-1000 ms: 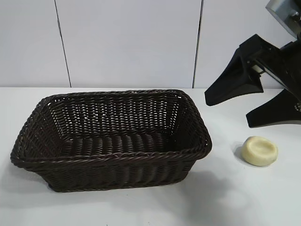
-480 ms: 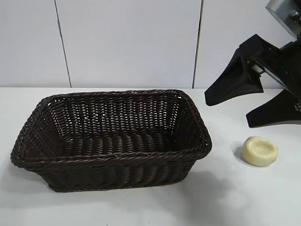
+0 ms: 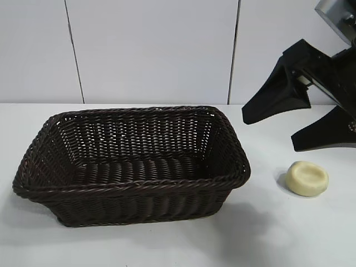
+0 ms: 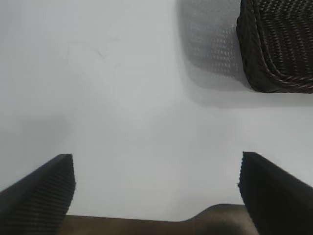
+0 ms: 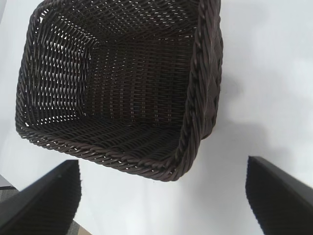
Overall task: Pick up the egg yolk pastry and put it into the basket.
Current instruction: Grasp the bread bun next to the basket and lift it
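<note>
The right gripper (image 3: 303, 122) hangs above the table (image 3: 267, 233) with its 2 black fingers (image 3: 275, 103) spread wide and nothing between them. In the exterior view 1 finger reaches toward the basket side and the other (image 3: 322, 133) sits lower, nearer the pastry. The egg yolk pastry (image 3: 307, 178) lies on the table just below and in front of that lower finger, apart from it, untouched. It rests flat, dimple up, a pale cream puck.

Beside the right jaws, to their left in the exterior view, stands the basket (image 3: 133, 183), dark brown wicker with a braided rim. A strip of bare table separates the pastry from the basket's nearest corner. The right wrist view looks between the spread fingers (image 5: 44, 200) straight into the basket (image 5: 195, 88), whose inside holds nothing; the pastry is not visible in that view.

The left gripper (image 4: 156, 196) is also wide open, its 2 ribbed pads (image 4: 44, 191) far apart over bare table (image 4: 122, 98) with nothing held. Beyond those jaws, 1 corner of the basket (image 4: 279, 49) shows, well apart from them.
</note>
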Available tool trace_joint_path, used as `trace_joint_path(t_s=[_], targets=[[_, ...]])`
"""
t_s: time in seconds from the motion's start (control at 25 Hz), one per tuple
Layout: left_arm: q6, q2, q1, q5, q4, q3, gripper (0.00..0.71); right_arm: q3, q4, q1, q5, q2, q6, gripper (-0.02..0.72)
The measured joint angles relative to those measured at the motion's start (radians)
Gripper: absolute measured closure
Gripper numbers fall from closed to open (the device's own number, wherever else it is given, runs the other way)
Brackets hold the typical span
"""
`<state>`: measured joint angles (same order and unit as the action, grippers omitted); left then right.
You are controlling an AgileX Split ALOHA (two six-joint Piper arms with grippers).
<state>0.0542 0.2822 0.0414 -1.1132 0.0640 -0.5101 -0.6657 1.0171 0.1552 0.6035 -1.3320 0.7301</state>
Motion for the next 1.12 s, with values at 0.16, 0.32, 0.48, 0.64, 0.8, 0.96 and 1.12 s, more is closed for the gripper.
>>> trace_joint_path(t_s=[0.16,0.32,0.48,0.64,0.8,0.96,1.12], targets=[[0.0,-0.047,0.0,0.004,0.0,0.008,0.052,0.0,0.0,0.0,0.0,0.0,0.0,0.05],[0.0,-0.078,0.0,0.002,0.0,0.016,0.052,0.0,0.0,0.0,0.0,0.0,0.0,0.05],[0.0,-0.11,0.0,0.002,0.0,0.016,0.052,0.0,0.0,0.0,0.003,0.0,-0.001,0.05],[0.0,-0.182,0.0,0.002,0.0,0.016,0.052,0.0,0.0,0.0,0.01,0.0,-0.015,0.05],[0.0,-0.289,0.0,-0.003,0.002,0.016,0.052,0.0,0.0,0.0,0.041,0.0,-0.028,0.05],[0.0,-0.295,-0.006,-0.007,0.003,0.016,0.052,-0.007,-0.005,0.0,0.067,0.0,-0.059,0.05],[0.0,-0.295,-0.023,-0.006,0.003,0.016,0.052,-0.067,-0.068,0.0,0.118,0.0,-0.123,0.05]])
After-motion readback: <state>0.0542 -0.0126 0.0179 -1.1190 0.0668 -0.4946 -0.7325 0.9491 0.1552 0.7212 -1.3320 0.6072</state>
